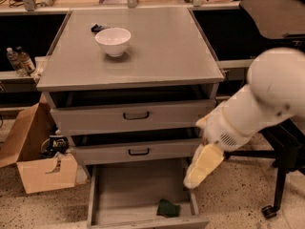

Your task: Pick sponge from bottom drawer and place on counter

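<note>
In a workshop with a speckled floor, the gripper (196, 171) hangs tip-down over the right edge of the open bottom drawer (133, 190). It is carried on a white arm (257, 109) slanting down from the right. It is spread wide open. The sponge (168, 208) lies at the drawer's front right. The counter (162, 56) bears a white bowl (113, 40).

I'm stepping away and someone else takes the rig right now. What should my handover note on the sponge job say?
Gripper: the pale yellow two-finger gripper hangs by the open drawer's right rim, apart from the sponge.
Things: the small dark green sponge lies front right on the floor of the shallow grey metal bottom drawer. The broad flat grey counter carries a white bowl.
Done: the drawer is pulled out.
Left: grasp the sponge, lift it, set it on the counter.
</note>
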